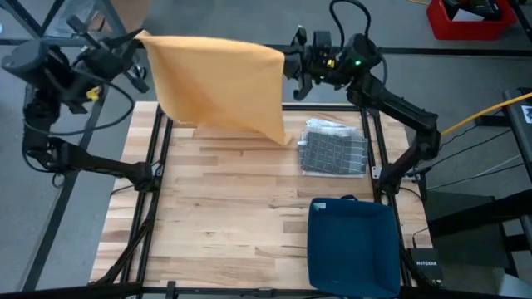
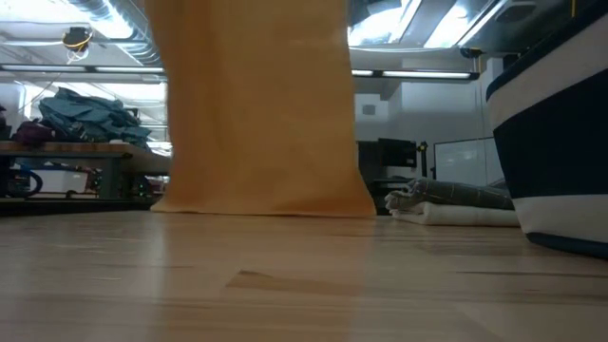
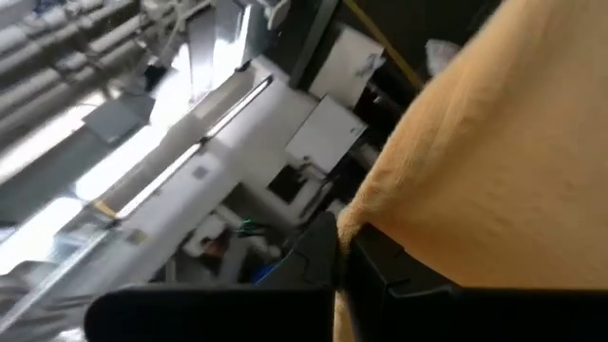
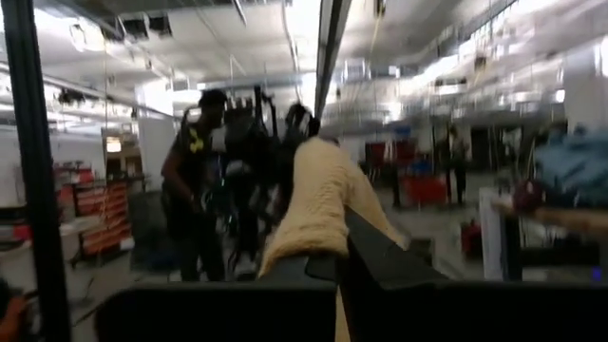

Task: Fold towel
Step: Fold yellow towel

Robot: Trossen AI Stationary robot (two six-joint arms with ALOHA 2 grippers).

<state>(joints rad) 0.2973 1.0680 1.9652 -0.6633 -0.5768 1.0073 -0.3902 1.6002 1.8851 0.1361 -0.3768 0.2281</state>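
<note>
An orange-yellow towel hangs spread like a curtain over the table's far edge, held up between my two grippers. My left gripper is shut on its upper left corner and my right gripper on its upper right corner. In the low view the towel drops straight down, and its bottom edge reaches the tabletop. The wrist views show the towel running off from the left fingers and bunched above the right fingers. My left gripper pinches the towel's upper left corner between its two fingers, coming at it about level from the table's left. The cloth hangs below the hold, fairly flat. My right gripper pinches the upper right corner between its two fingers, coming about level from the table's right. The top edge runs across to the other arm, and the cloth hangs down to the table.
A folded grey checked towel lies at the table's right, just beside the hanging towel's lower right corner. A dark blue bin stands at the near right. Bare wood fills the middle and near left.
</note>
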